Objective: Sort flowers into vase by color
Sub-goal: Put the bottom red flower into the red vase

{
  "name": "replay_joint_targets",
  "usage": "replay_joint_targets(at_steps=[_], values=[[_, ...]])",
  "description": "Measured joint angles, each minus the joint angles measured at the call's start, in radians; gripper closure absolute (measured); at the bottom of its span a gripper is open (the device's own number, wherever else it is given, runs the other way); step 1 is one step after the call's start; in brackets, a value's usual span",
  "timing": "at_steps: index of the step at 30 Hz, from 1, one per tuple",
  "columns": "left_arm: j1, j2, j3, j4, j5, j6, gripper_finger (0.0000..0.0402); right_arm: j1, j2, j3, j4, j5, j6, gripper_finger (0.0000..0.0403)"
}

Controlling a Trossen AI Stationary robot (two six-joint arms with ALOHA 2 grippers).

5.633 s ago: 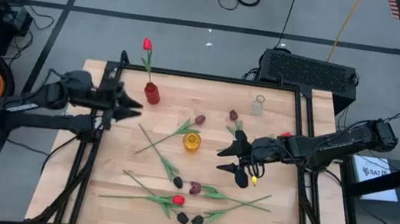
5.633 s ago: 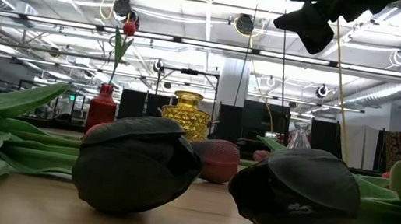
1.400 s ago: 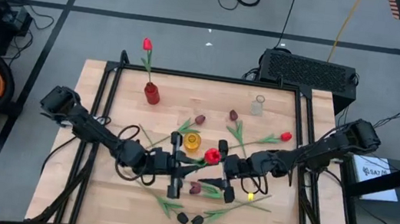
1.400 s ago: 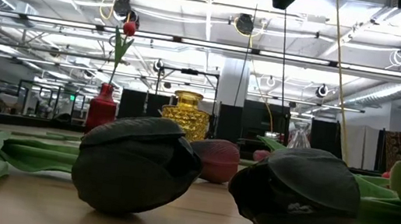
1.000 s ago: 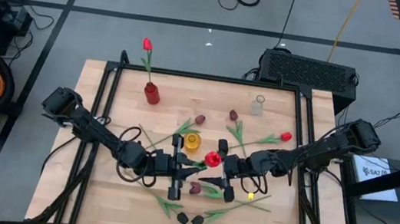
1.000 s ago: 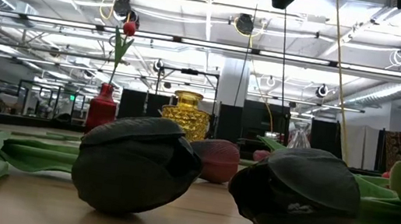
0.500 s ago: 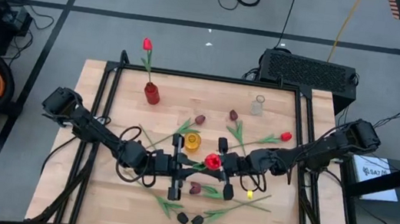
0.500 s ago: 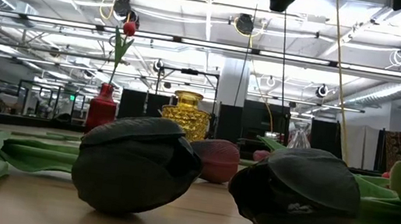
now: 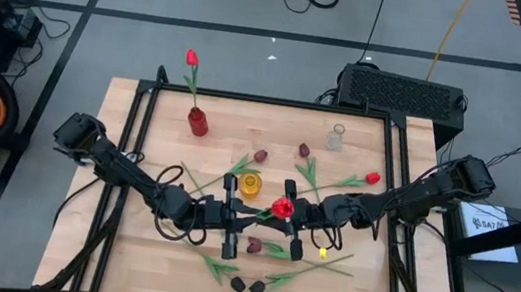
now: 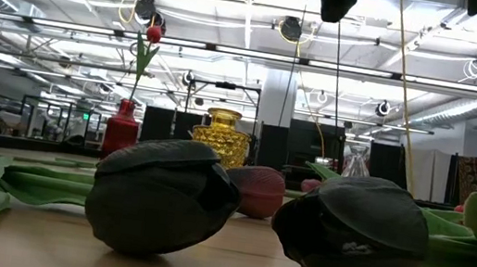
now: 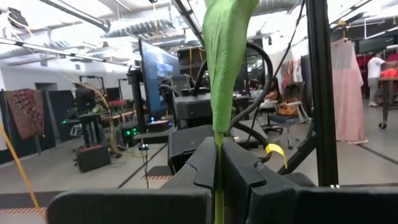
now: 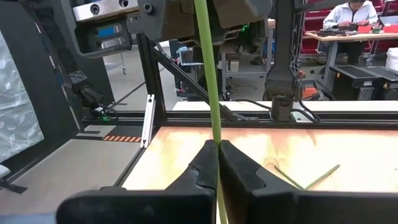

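Gripping 1 red tulip (image 9: 281,207) stem, left gripper (image 9: 249,217) and right gripper (image 9: 276,219) both clenched, 3 vases.

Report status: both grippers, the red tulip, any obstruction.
Left gripper and right gripper both shut on red tulip stem, mid-table. Yellow vase close beside.

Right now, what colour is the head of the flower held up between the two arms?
Bright red. The flower head shows best in the high view, at mid-table.
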Motion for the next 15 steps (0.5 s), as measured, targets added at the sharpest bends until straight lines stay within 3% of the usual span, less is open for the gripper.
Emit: replay_joint_targets(at_steps=[10,15], values=[[-0.01,0.0,0.0,-0.029,-0.058,0.0,0.0384,-0.012,0.0,0.0,-0.042,-0.002,0.017,0.0403],[-0.017,-0.004,0.0,-0.057,-0.087,0.0,0.0358,-0.011,0.0,0.0,-0.049,-0.003,0.017,0.0403]])
